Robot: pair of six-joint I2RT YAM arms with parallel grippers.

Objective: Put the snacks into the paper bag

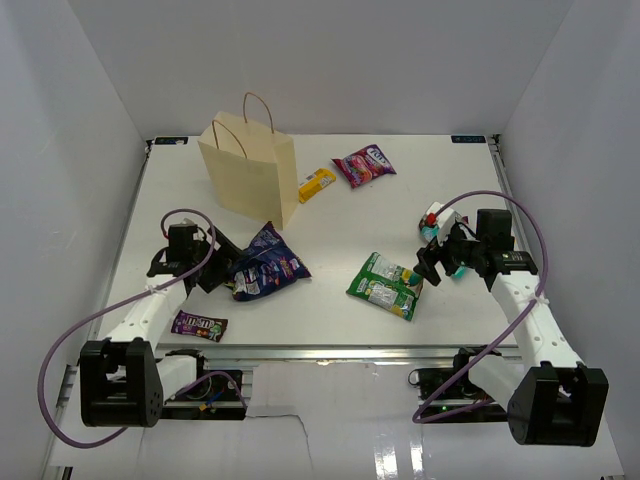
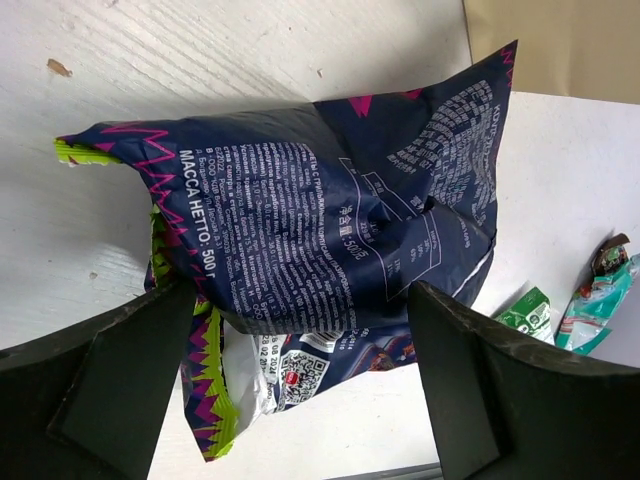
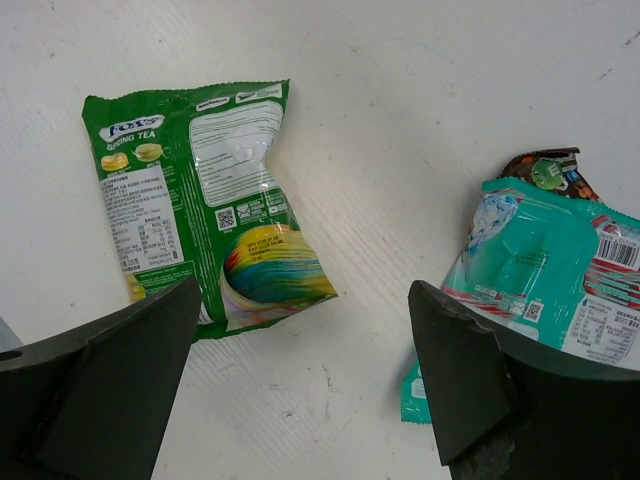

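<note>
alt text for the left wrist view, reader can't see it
A dark blue chip bag lies on the white table, framed by the left gripper's open fingers. The paper bag shows top right; a green packet and a teal packet lie far right.

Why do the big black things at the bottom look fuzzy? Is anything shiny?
Left wrist view: the left gripper's fingers sit very near the lens, so they look soft, while the dark blue chip bag is sharp. Right wrist view: the right gripper's fingers are soft too, and the green packet gleams white on its wrapper. Top view: even light, faint shadows.
</note>
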